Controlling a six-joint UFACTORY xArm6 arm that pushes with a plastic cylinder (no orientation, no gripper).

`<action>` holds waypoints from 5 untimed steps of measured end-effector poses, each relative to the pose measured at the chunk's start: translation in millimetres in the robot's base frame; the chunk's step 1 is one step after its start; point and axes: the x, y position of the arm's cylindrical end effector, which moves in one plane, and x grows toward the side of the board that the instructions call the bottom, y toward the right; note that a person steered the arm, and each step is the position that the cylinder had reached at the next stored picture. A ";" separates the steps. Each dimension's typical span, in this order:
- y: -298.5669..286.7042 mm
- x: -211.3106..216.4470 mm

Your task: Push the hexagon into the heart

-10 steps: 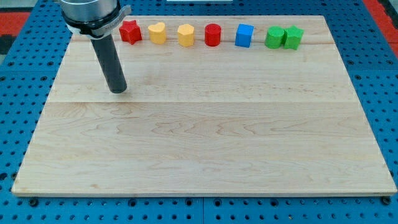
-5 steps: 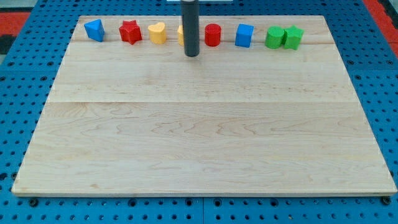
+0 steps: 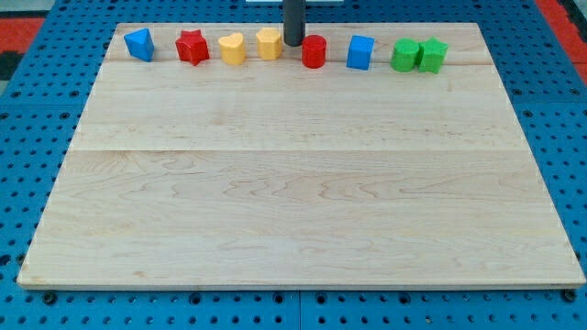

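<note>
The yellow hexagon block (image 3: 269,43) sits near the view's top, just right of the yellow heart block (image 3: 232,49); the two are close, with a clear gap between them. My tip (image 3: 293,43) stands just right of the hexagon, between it and the red cylinder (image 3: 314,51).
Along the view's top of the wooden board (image 3: 293,183) lie a blue triangle-like block (image 3: 139,43), a red star (image 3: 193,47), a blue cube (image 3: 360,52), and two green blocks (image 3: 404,55) (image 3: 433,55) side by side.
My tip moved from the board's left to the top row, then up and right past the hexagon. The hexagon has shifted slightly up and toward the heart.
</note>
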 end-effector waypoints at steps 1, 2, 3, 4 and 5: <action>-29.9 -9.4; -87.3 -9.6; -114.8 -9.6; -109.7 -3.8; -83.5 14.2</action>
